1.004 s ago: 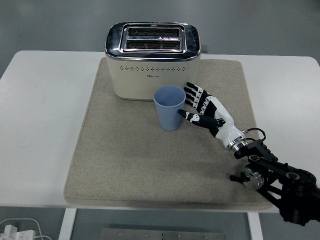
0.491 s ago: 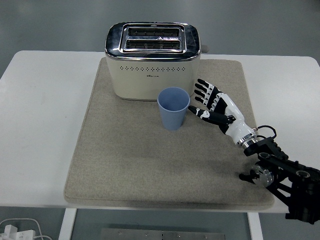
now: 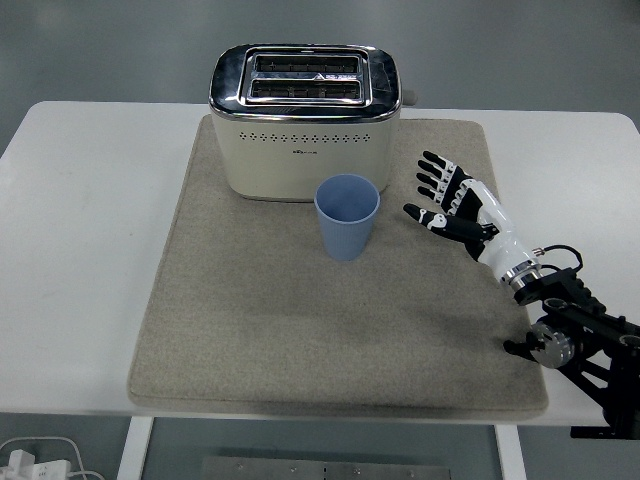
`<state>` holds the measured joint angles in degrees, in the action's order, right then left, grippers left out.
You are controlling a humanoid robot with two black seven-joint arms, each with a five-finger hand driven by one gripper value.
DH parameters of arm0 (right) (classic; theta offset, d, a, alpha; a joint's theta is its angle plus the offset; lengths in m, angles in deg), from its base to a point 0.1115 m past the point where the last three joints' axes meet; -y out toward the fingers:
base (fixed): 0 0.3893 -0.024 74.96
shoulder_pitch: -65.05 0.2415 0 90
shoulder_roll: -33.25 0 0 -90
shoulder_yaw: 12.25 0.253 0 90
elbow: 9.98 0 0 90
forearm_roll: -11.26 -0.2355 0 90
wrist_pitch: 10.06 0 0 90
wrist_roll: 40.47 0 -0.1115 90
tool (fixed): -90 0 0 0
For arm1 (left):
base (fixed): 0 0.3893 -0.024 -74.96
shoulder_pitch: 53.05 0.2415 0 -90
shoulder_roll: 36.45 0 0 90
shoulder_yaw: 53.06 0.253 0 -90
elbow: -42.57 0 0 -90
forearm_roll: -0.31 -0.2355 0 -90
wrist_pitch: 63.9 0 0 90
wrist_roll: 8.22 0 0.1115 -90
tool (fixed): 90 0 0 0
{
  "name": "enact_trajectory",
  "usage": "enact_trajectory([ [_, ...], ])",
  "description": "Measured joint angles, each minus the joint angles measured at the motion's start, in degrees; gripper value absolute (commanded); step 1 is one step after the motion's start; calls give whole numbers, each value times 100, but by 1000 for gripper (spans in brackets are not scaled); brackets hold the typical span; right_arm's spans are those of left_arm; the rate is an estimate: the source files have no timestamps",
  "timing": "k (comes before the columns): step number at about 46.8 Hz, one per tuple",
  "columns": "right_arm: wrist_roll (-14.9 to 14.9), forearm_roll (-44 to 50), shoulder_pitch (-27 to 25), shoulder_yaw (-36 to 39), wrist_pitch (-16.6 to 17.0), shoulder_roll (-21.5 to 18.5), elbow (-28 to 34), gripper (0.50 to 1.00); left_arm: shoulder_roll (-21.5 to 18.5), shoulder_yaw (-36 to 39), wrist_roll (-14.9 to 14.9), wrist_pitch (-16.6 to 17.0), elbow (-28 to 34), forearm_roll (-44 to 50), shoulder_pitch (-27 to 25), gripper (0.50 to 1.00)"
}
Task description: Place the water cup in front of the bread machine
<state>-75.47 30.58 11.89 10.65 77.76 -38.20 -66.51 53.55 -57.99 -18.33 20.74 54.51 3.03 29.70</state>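
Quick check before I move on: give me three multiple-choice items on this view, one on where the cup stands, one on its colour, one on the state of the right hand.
1. Where does the water cup stand?
A. On the mat, just in front of the toaster
B. On bare table left of the mat
C. On top of the toaster

2. What colour is the cup?
A. Red
B. Light blue
C. Green

3. What is the right hand doing?
A. Gripping the cup
B. Open, apart from the cup
C. Pressing the toaster lever

Answers: 1 A, it sits upright on the beige mat before the toaster. 2 B, its wall is light blue. 3 B, fingers spread, a gap of mat between them and the cup.
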Motion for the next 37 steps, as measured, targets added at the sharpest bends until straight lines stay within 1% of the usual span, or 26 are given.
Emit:
enact_trajectory([
  [14, 0, -576, 209, 131, 252, 474, 21, 930, 0, 0, 0, 3, -5, 0, 3, 1000],
  [22, 6, -936, 441, 141, 418, 820, 68, 930, 0, 0, 0, 2, 17, 0, 2, 1000],
  [26, 162, -1102, 572, 139, 452, 956, 78, 928, 0, 0, 0, -1, 20, 0, 3, 1000],
  [29, 338, -1211, 674, 137, 455, 1048, 81, 928, 0, 0, 0, -1, 23, 0, 1, 1000],
  [33, 650, -1392, 779, 147, 455, 1131, 79, 928, 0, 0, 0, -1, 28, 0, 3, 1000],
  [37, 1038, -1622, 924, 153, 467, 1177, 80, 928, 0, 0, 0, -1, 31, 0, 2, 1000],
])
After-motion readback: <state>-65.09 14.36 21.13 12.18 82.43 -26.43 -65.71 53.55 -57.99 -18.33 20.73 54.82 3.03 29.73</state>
